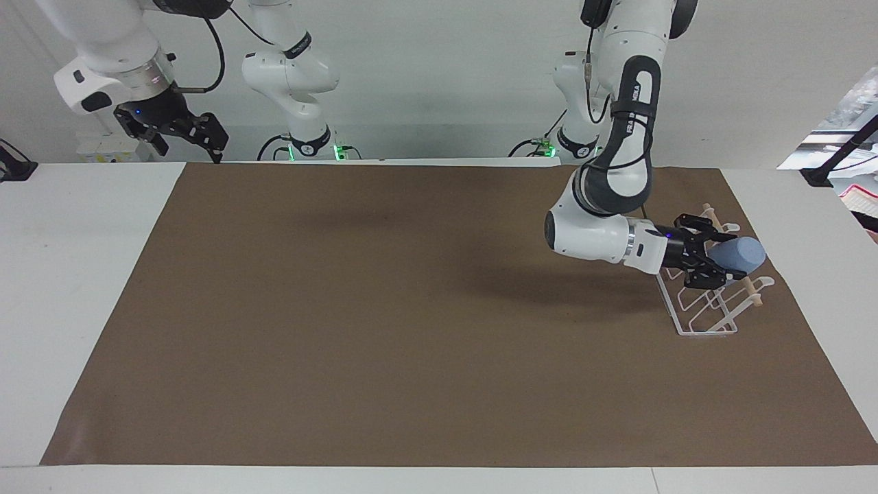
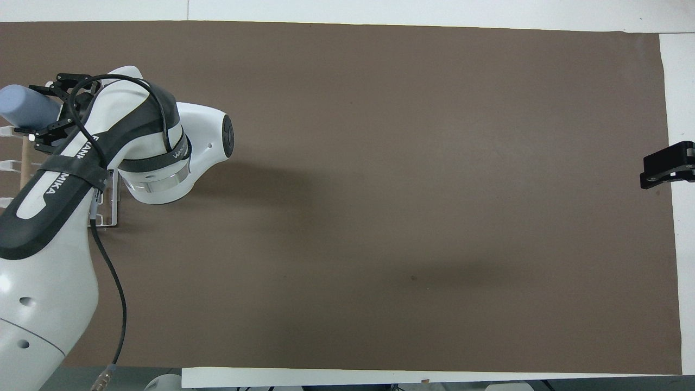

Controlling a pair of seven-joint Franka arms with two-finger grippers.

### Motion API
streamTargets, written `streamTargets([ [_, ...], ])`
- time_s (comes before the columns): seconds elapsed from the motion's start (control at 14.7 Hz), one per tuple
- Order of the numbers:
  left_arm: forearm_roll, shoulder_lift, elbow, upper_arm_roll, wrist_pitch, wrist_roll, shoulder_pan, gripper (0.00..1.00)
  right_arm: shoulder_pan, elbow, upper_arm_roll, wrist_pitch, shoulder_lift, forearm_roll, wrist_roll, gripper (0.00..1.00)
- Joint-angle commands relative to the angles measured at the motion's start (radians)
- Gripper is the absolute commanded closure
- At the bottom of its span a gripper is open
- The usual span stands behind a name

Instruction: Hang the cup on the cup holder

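The light-blue cup (image 1: 742, 255) is held tilted on its side above the white wire cup holder (image 1: 706, 322), over a prong by the wooden dowel, its closed base pointing toward the left arm's end of the table. My left gripper (image 1: 706, 252) is closed on the cup, with its fingers (image 1: 696, 221) on either side of the cup's mouth end. In the overhead view the cup (image 2: 24, 106) sits at the left gripper (image 2: 46, 111), and the arm hides most of the cup holder (image 2: 106, 212). My right gripper (image 1: 195, 145) is open and empty, raised over the right arm's own end of the table, and waits.
A brown mat (image 1: 411, 309) covers most of the white table (image 1: 68, 274). The right gripper (image 2: 659, 171) shows only partly at the overhead view's edge. The left arm's elbow (image 1: 583, 233) hangs low over the mat beside the cup holder.
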Motion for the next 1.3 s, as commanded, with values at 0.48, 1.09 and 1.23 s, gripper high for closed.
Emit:
streamTargets([
  [0.48, 0.018, 0.088, -0.018, -0.010, 0.013, -0.153, 0.050, 1.00, -0.024, 0.026, 0.011, -0.027, 0.009, -0.011, -0.051, 0.01],
  [1.09, -0.070, 0.065, 0.051, -0.010, 0.074, -0.086, 0.067, 0.00, -0.022, 0.015, 0.009, -0.030, 0.002, -0.009, -0.066, 0.01],
  [1.23, -0.115, 0.048, 0.108, -0.008, 0.056, 0.021, 0.067, 0.00, -0.021, 0.013, 0.011, -0.030, -0.001, -0.009, -0.067, 0.01],
])
